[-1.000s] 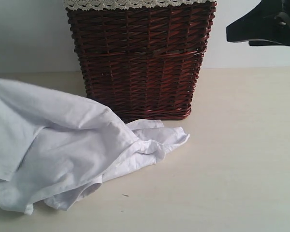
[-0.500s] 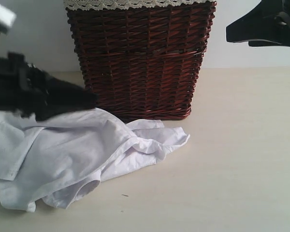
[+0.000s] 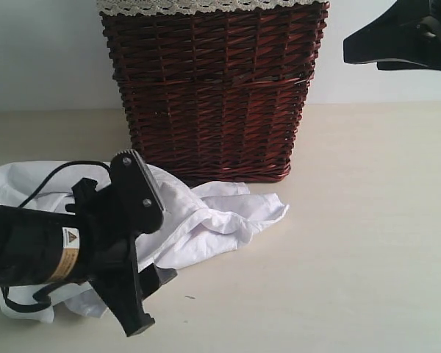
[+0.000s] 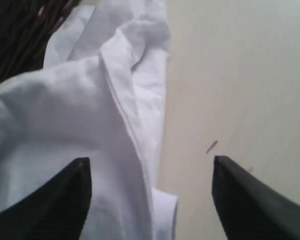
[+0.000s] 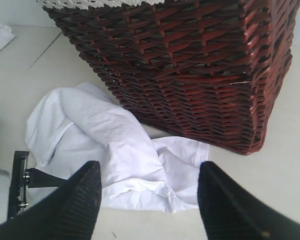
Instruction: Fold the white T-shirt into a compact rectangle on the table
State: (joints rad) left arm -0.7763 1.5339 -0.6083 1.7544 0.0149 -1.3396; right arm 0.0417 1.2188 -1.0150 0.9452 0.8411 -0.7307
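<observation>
Now the left gripper (image 3: 143,250) sits low at the near left of the exterior view, where half a second ago its arm was a dark blur higher up, level with the foot of the basket (image 3: 213,88), and a second ago it was not in view at all. Its jaws stand wide apart and hold nothing; in the left wrist view one finger (image 4: 60,195) lies over the cloth and the other over bare surface, with the shirt's folded edge running between them, though contact with the cloth cannot be judged. The white T-shirt (image 3: 206,213) has sunk since then: the sheet that stretched up to the left edge a second ago now lies as a rumpled heap on the table (image 3: 367,243), just in front of the basket and to its left, one crumpled end reaching toward the middle. A black cable (image 3: 48,179) loops over the cloth behind the arm. The right gripper (image 5: 149,170) has not shifted; it hangs high at the upper right, well apart from the shirt, its fingers spread and empty. The table is pale beige and matte, with a small dark speck (image 3: 189,297) just beside the left gripper. The basket is dark red wicker with a white lace trim (image 3: 206,6) along its rim, and a plain white wall (image 3: 44,51) rises behind it.
</observation>
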